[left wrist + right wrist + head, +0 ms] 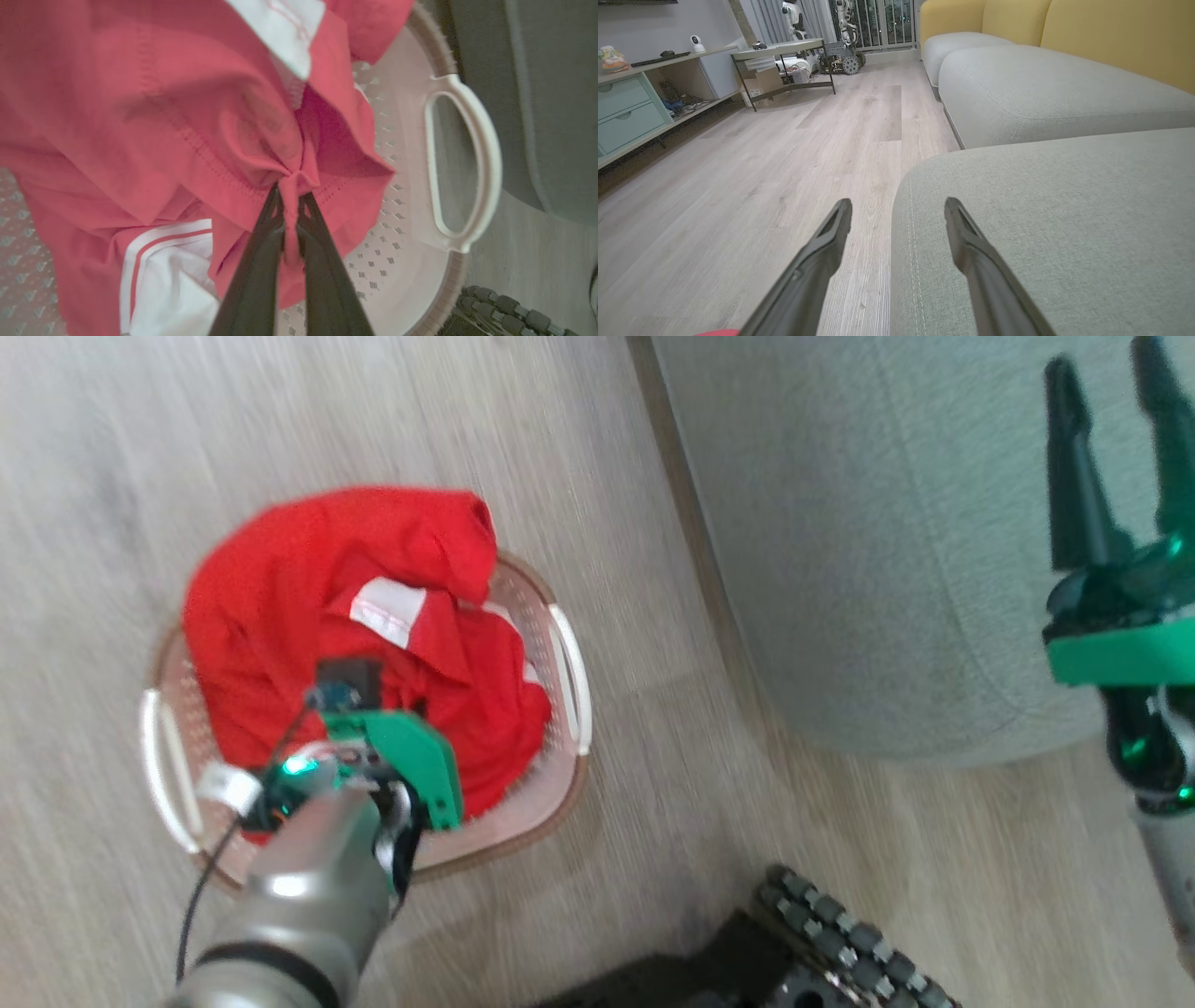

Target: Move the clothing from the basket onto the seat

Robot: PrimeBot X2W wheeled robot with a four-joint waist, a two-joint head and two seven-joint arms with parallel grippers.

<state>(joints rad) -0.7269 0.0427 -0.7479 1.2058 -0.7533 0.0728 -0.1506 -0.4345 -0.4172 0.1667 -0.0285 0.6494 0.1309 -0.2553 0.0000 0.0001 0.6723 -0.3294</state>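
Note:
The red clothing with white panels is heaped in the cream basket on the wood floor. My left gripper reaches down into the heap and is shut on a pinched fold of the red clothing; its fingers are hidden by the wrist in the head view. The basket's white handle lies to the right of the fold. My right gripper hangs open over the grey-green seat, nothing between its fingers. In the right wrist view the right gripper straddles the seat's near corner.
My wheeled base stands just in front of the basket. More sofa cushions with yellow backs run beyond the seat. A low cabinet and a metal-legged table line the far side of the bare wood floor.

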